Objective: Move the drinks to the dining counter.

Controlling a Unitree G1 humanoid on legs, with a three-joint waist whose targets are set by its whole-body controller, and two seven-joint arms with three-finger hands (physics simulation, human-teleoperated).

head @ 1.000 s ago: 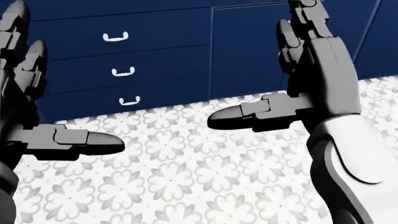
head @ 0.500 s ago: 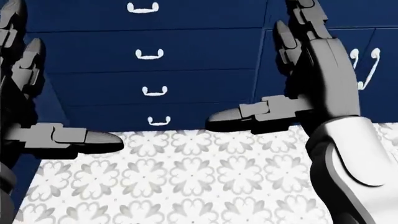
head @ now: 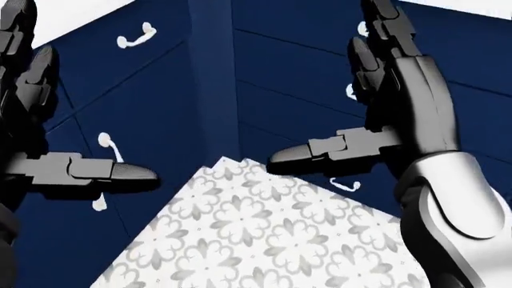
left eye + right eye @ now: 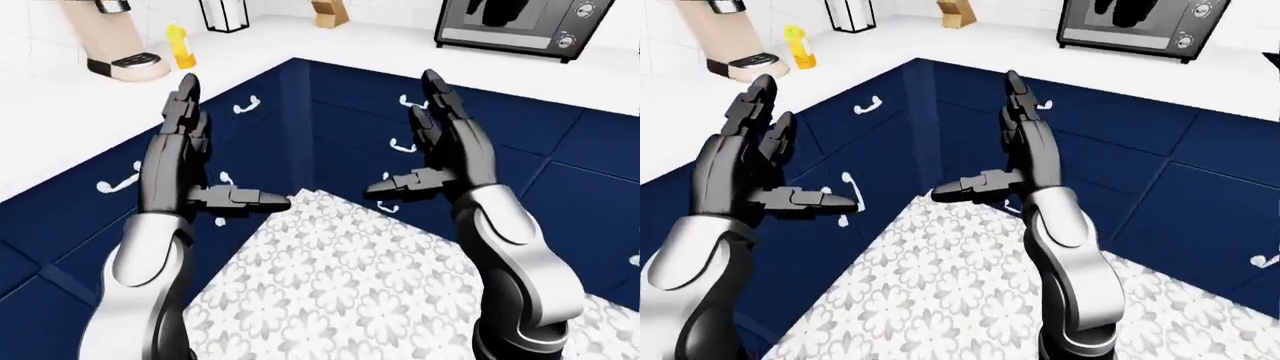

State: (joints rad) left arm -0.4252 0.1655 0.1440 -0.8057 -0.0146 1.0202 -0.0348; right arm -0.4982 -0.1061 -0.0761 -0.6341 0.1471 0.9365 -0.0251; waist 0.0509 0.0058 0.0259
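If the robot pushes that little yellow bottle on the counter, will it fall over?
Probably yes. The yellow bottle looks tall and narrow and stands upright on the white counter, so a push near its top would likely tip it. It seems small, so likely light and easy to knock. If it tips, its rounded shape might let it roll.

We saw one drink, a small yellow-orange bottle (image 4: 179, 46), which stood upright on the white counter (image 4: 70, 112) near the top left of the left-eye view. It was just right of the beige coffee machine (image 4: 115, 37) and appeared to have a paler cap. It was too small for us to read any label. It stood well apart from both robot hands.
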